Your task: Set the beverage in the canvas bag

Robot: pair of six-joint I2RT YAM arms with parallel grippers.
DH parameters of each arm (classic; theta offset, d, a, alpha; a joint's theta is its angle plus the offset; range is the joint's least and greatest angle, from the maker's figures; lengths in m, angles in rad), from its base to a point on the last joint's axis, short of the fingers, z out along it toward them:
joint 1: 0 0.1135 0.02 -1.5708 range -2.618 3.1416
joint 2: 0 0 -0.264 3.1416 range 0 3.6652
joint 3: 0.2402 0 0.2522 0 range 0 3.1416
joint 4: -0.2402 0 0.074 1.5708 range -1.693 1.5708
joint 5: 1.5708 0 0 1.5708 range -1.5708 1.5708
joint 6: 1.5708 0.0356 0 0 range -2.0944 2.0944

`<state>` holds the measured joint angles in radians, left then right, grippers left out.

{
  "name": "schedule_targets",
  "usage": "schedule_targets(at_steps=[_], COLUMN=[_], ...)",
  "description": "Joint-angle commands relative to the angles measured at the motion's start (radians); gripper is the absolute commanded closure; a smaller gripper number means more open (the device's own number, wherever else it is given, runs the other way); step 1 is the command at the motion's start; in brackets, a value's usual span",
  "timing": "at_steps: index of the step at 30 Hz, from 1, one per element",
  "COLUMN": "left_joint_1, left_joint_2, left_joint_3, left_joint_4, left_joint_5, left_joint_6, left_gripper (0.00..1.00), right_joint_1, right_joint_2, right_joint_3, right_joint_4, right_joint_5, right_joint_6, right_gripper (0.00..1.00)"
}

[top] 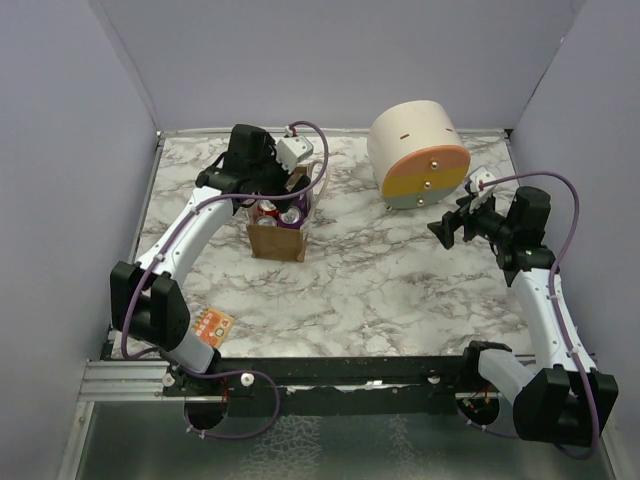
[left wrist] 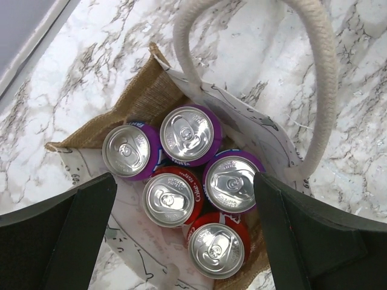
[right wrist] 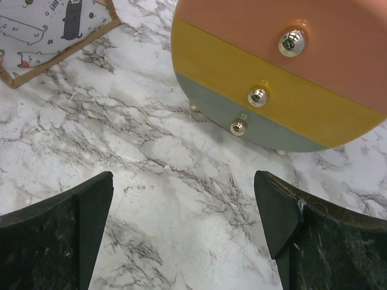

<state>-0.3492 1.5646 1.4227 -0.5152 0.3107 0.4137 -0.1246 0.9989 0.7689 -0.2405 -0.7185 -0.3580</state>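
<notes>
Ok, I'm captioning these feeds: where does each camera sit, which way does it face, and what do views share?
Top external: above, behind the arms, looking down at the table; both show.
Left wrist: above the canvas bag, looking down on its cans; left pincer shows.
Right wrist: low, facing the striped cylinder; right pincer shows.
Shared: top and left wrist both see the bag.

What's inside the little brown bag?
Inside the canvas bag stand three purple cans and two red cans, upright, with their silver tops showing. They cover the bag's bottom, so anything beneath them cannot be seen.
</notes>
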Motion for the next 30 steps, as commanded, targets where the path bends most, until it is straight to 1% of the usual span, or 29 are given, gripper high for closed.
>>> schedule_targets(at_steps=[1,8,15,18,21,26,30], left_joint_1=[0.002,0.005,0.005,0.005,0.006,0.017,0.037], left_joint_2=[-0.055,-0.107,-0.164,-0.185,-0.214,-0.268,-0.308], left_joint_3=[-0.024,-0.064,-0.131,-0.145,-0.167,-0.205,-0.22], left_joint_4=[0.075,0.126,0.204,0.226,0.259,0.317,0.335], left_joint_5=[-0.086,-0.161,-0.277,-0.334,-0.397,-0.481,-0.495], left_joint_6=[-0.031,-0.052,-0.052,-0.06,-0.077,-0.129,-0.156], left_gripper=[0.01,0.01,0.01,0.01,0.01,0.01,0.01], right_joint_1=[-0.005,-0.006,-0.006,-0.006,-0.006,-0.006,-0.006], right_joint_2=[-0.003,-0.023,-0.009,0.004,0.037,0.105,0.131], right_joint_3=[-0.015,-0.045,-0.058,-0.06,-0.022,0.059,0.109], right_joint_4=[0.026,0.115,0.168,0.201,0.194,0.158,0.132], right_joint_5=[0.058,0.264,0.388,0.515,0.609,0.674,0.671], right_joint_6=[-0.038,-0.016,-0.001,0.013,0.046,0.084,0.119], right_gripper=[0.0,0.0,0.0,0.0,0.0,0.0,0.0])
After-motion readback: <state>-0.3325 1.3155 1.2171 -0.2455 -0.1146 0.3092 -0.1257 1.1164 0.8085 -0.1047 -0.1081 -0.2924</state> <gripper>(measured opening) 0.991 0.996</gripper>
